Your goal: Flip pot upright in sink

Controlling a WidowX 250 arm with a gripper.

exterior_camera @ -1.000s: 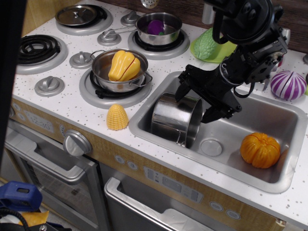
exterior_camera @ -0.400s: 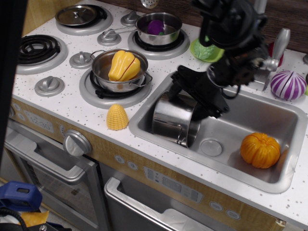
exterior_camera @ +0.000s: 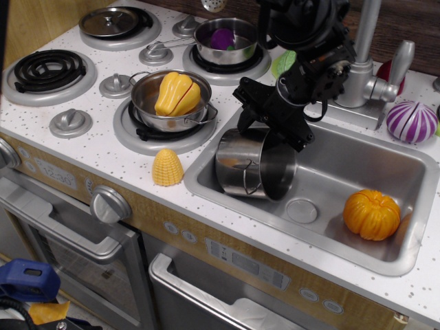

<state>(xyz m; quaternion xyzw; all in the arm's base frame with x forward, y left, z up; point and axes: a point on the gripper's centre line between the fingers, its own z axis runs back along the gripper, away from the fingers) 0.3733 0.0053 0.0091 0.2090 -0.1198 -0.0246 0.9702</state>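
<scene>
Black gripper (exterior_camera: 269, 132) low over the left end of the sink (exterior_camera: 385, 256), fingers partly open, one tip at the pot's back-left edge and the other toward its right, at the pot's mouth. Whether either fingertip actually touches steel: cannot tell, dark metal blending into dark reflections. Wrist and arm rising up and back toward the faucet (exterior_camera: 357, 62), covering most of a green toy vegetable (exterior_camera: 283, 62) on the counter behind.

Pot lying on its side in the sink's left end, mouth facing right toward the round drain (exterior_camera: 302, 210), one wire loop handle visible on the near wall. Far side of the pot hidden under the gripper; inside too dark to read. Base close against the sink's left wall, little room there; open basin floor to the right, past the drain, up to an orange toy pumpkin (exterior_camera: 372, 214) near the right end.

Just beyond the sink's left rim: a yellow toy corn (exterior_camera: 167, 167) on the speckled countertop and a shallower pot (exterior_camera: 168, 103) with a yellow toy vegetable on a burner, close to the gripper's left side. Farther back, a long-handled saucepan (exterior_camera: 227, 40) with something purple inside. At the right edge, a purple toy onion (exterior_camera: 412, 121).
</scene>
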